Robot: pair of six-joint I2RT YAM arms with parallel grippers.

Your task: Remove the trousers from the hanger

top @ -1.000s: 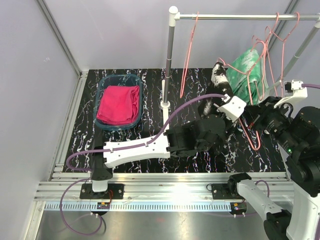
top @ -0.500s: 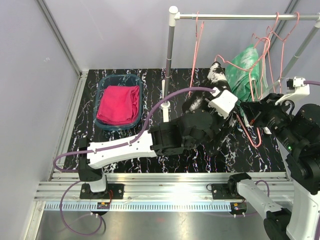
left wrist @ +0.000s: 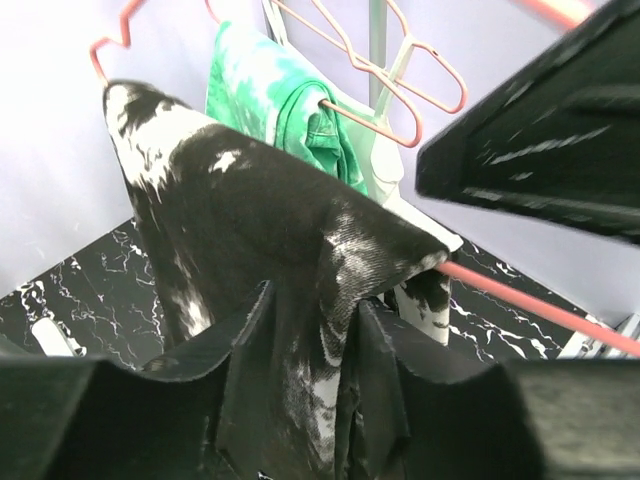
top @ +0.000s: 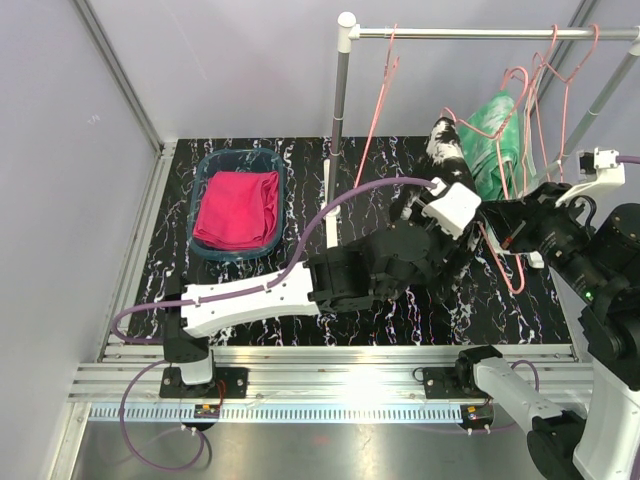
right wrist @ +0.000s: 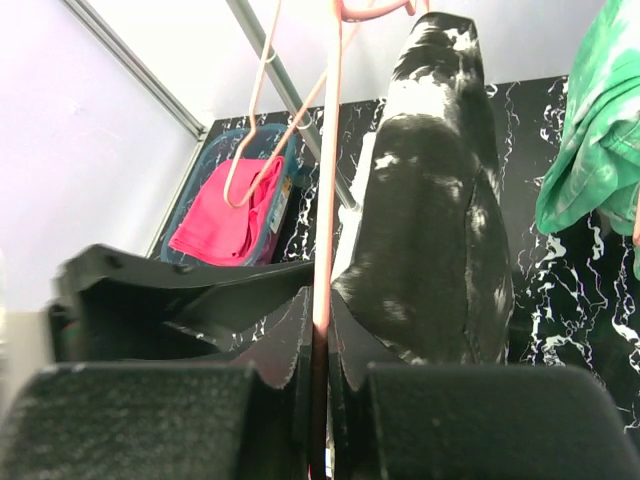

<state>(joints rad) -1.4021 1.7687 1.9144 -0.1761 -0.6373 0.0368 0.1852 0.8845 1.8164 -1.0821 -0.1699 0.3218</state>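
Note:
The black white-speckled trousers [top: 446, 152] hang over a pink hanger [top: 508, 272] held low, right of centre. My left gripper [left wrist: 308, 318] is opening around a fold of these trousers [left wrist: 230, 200]; the hanger's bar [left wrist: 520, 300] runs off to the right. My right gripper [right wrist: 322, 300] is shut on the hanger's wire, with the black trousers [right wrist: 430, 220] just beyond it. The green-and-white trousers [top: 495, 140] hang on another hanger on the rail. The magenta-pink trousers [top: 237, 208] lie folded in the blue basket [top: 205, 168].
A metal rail [top: 480, 33] on a white post [top: 340, 110] crosses the back, with an empty pink hanger [top: 380, 100] and several more at the right end. The left arm [top: 260, 295] stretches across the black marbled mat [top: 300, 180].
My left arm has risen a little, with the black trousers still in it. The empty hanger on the rail swings. My right gripper stays about in place.

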